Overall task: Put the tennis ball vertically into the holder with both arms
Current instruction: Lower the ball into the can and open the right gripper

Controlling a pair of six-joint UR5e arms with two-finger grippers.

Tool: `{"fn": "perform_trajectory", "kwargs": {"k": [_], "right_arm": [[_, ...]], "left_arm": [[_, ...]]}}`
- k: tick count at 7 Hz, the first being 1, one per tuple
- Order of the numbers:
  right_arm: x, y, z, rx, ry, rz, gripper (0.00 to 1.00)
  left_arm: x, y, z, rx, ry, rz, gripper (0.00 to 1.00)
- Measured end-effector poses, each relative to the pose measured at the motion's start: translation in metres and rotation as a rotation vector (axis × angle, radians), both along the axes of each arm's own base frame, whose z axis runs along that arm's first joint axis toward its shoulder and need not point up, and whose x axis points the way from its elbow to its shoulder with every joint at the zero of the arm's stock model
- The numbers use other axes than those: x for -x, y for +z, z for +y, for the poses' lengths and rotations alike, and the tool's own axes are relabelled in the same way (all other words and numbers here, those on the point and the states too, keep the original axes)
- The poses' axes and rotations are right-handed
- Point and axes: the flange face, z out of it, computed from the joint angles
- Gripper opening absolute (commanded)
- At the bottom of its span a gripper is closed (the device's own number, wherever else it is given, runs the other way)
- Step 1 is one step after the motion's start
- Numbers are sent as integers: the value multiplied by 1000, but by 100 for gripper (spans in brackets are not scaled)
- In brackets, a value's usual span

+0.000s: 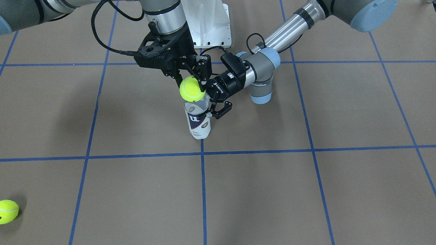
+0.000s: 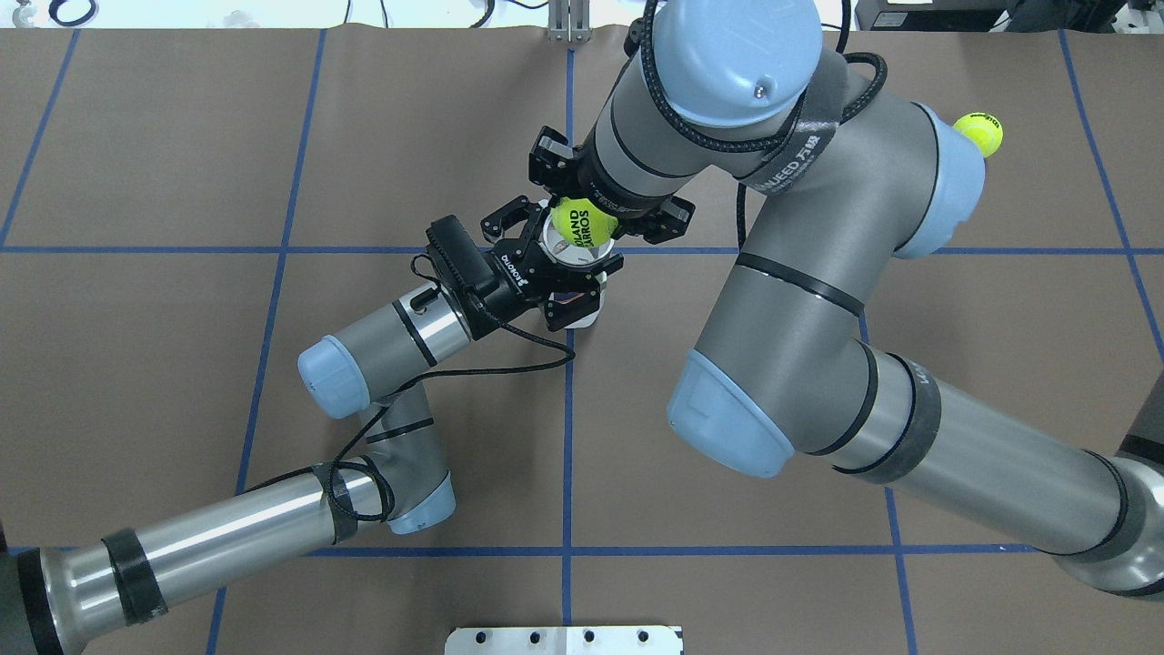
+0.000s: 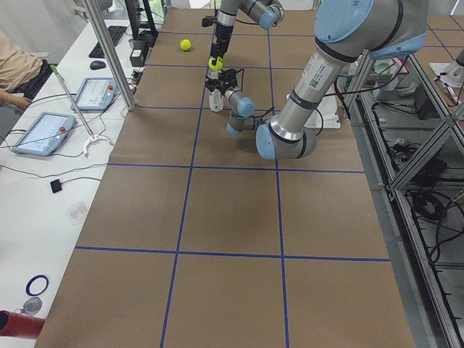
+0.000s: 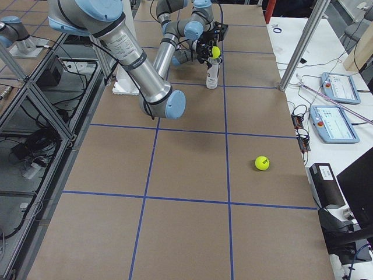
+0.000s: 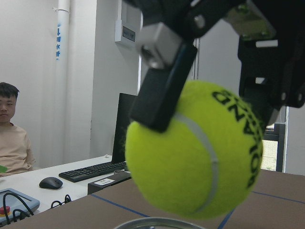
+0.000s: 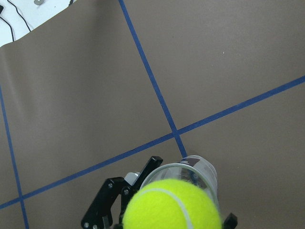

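Note:
The holder [image 1: 198, 123] is a clear tube with a white and navy label, standing upright on the brown table. My left gripper [image 1: 213, 112] is around its upper part from the side; it also shows in the overhead view [image 2: 556, 266]. My right gripper [image 1: 190, 85] points down and is shut on a yellow-green tennis ball [image 1: 191, 89]. The ball [image 2: 582, 223] hangs just above the tube's open mouth [image 6: 190, 169], slightly off to one side. The left wrist view shows the ball [image 5: 195, 152] close up over the tube's rim [image 5: 157, 223].
A second tennis ball [image 1: 7, 211] lies loose far off on the table; it also shows in the overhead view [image 2: 978, 132]. The white pedestal base [image 1: 211, 27] stands behind the grippers. A person [image 5: 12, 138] sits at a side desk with tablets [image 3: 40, 130].

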Motion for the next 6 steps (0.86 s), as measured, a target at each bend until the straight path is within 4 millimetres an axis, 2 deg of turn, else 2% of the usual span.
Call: {"fn": "perform_trajectory", "kwargs": {"k": [1,6], "right_arm": [[1,0,0,-3,-3,2,98],[4,1,0,-21,-19,13,99]], "left_arm": [[2,0,-2,0,-4,0,96],[3,2,-5,3,-9,-4,96]]}}
